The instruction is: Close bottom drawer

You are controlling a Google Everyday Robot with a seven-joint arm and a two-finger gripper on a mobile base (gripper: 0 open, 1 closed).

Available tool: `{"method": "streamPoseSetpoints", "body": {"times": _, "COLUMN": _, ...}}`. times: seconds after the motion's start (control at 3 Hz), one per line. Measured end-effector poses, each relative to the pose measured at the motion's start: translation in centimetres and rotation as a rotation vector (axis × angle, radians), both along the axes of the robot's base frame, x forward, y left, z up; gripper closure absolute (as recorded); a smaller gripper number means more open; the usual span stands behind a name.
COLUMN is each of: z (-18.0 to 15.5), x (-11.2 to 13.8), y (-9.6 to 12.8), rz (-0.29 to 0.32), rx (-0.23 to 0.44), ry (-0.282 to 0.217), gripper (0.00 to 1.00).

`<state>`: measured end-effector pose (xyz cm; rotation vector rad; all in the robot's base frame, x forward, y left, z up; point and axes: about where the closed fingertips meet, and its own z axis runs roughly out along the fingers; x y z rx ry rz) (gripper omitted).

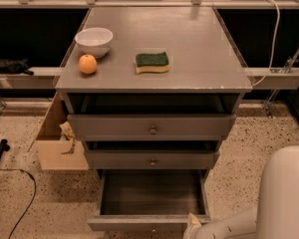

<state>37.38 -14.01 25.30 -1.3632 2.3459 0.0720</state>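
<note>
The bottom drawer (152,195) of the grey cabinet is pulled far out, and its deep grey box is empty. Its front panel (134,223) lies at the lower edge of the view. My gripper (191,225) is at the right end of that front panel, low in the view, partly cut off by the frame. My white arm (284,193) fills the bottom right corner and runs in towards the gripper.
The top drawer (152,126) and the middle drawer (152,159) above stand slightly out. On the cabinet top (199,54) are a white bowl (94,40), an orange (87,63) and a green-yellow sponge (152,61). A cardboard box (57,143) stands left of the cabinet, and a black cable (20,203) lies on the floor.
</note>
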Motion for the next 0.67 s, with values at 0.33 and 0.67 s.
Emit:
{"method": "streamPoseSetpoints", "body": {"times": 0.33, "z": -3.52, "x": 0.92, "y": -1.24, "rz": -0.037, "rx": -0.034, "ry": 0.03, "gripper": 0.0}}
{"method": "streamPoseSetpoints", "body": {"times": 0.67, "z": -3.65, "x": 0.94, "y": -1.25, "rz": -0.038, "rx": -0.034, "ry": 0.031, "gripper": 0.0}}
